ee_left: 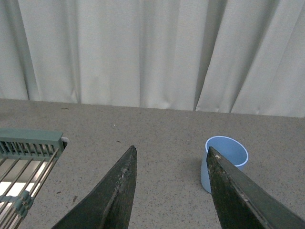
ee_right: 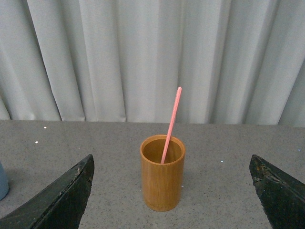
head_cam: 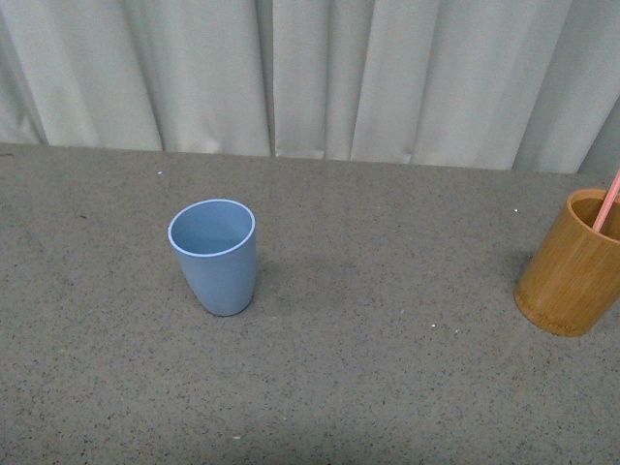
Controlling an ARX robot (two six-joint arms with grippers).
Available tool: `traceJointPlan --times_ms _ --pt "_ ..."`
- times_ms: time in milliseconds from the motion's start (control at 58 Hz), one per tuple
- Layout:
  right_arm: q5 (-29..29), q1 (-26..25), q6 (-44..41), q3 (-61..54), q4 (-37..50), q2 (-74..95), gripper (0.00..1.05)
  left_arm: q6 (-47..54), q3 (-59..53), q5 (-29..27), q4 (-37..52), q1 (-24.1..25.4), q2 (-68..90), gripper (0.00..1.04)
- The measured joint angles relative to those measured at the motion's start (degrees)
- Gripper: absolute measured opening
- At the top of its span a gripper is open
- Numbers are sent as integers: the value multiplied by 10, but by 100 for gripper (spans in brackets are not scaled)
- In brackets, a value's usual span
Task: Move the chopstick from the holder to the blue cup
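The light blue cup [head_cam: 214, 256] stands upright and empty on the grey table, left of centre. The orange-brown holder [head_cam: 572, 262] stands at the right edge of the front view with a pink-red chopstick [head_cam: 607, 205] leaning out of it. In the right wrist view the holder [ee_right: 162, 173] stands ahead, midway between the wide-open jaws of my right gripper [ee_right: 171, 160], and the chopstick [ee_right: 171, 125] leans in it. My left gripper [ee_left: 172, 149] is open and empty, with the cup [ee_left: 226, 162] just beyond its fingertip. Neither arm shows in the front view.
A grey-white curtain [head_cam: 310, 77] hangs along the table's far edge. A teal wire rack [ee_left: 26, 162] sits beside my left gripper in the left wrist view. An edge of the blue cup [ee_right: 2, 181] shows in the right wrist view.
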Motion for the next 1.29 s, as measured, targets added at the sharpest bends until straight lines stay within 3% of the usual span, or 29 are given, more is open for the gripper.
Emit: traceJointPlan --times_ms 414,466,638,707,759,811,845,1208,1294 --pt "0 0 0 0 0 0 95 0 0 0 0 0 0 45" --pt "0 0 0 0 0 0 95 0 0 0 0 0 0 36" --pt "0 0 0 0 0 0 95 0 0 0 0 0 0 38" --pt "0 0 0 0 0 0 95 -1 0 0 0 0 0 33" --pt "0 0 0 0 0 0 95 0 0 0 0 0 0 40" --pt "0 0 0 0 0 0 95 0 0 0 0 0 0 34" --pt "0 0 0 0 0 0 95 0 0 0 0 0 0 36" --pt "0 0 0 0 0 0 95 0 0 0 0 0 0 99" --pt "0 0 0 0 0 0 95 0 0 0 0 0 0 98"
